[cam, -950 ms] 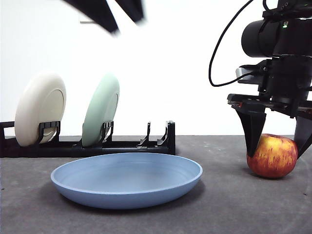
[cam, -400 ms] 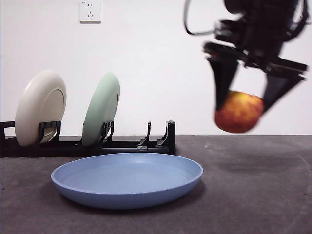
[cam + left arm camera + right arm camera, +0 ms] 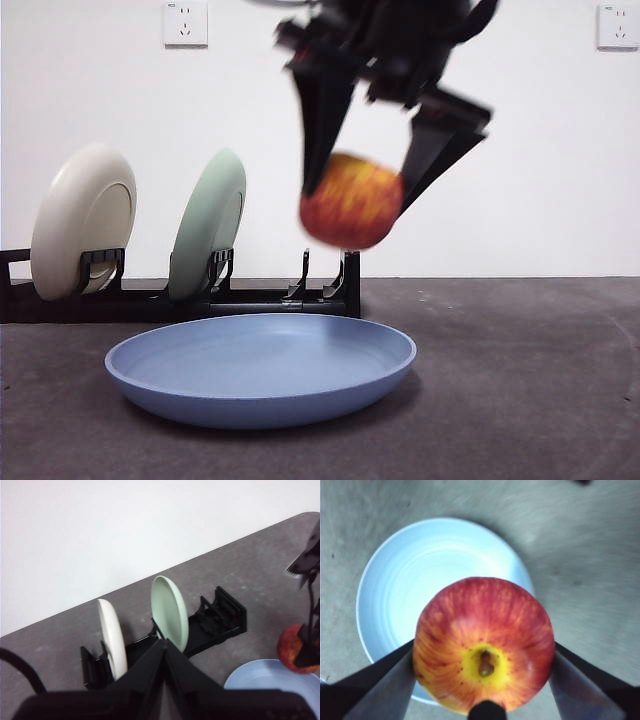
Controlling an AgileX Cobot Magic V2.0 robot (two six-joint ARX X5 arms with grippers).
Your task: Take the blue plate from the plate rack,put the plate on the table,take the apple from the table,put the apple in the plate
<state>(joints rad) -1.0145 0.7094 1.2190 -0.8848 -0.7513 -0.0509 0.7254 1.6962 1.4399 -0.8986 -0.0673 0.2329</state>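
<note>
The blue plate (image 3: pixel 260 368) lies flat on the dark grey table (image 3: pixel 520 400), in front of the black plate rack (image 3: pixel 180 295). My right gripper (image 3: pixel 365 190) is shut on the red apple (image 3: pixel 351 201) and holds it in the air above the plate's right part. In the right wrist view the apple (image 3: pixel 484 671) sits between the two jaws, with the plate (image 3: pixel 410 585) below it. My left gripper (image 3: pixel 165 647) is shut and empty, high above the rack (image 3: pixel 220 617); that view also shows the apple (image 3: pixel 296 647) over the plate (image 3: pixel 270 685).
A cream plate (image 3: pixel 82 220) and a pale green plate (image 3: pixel 207 224) stand upright in the rack's left slots. Its right slots hold nothing. A white wall with power sockets (image 3: pixel 186 22) stands behind the table.
The right gripper has lifted the apple off the table at the right and carried it left, to above the plate. The left arm has left the front view.
</note>
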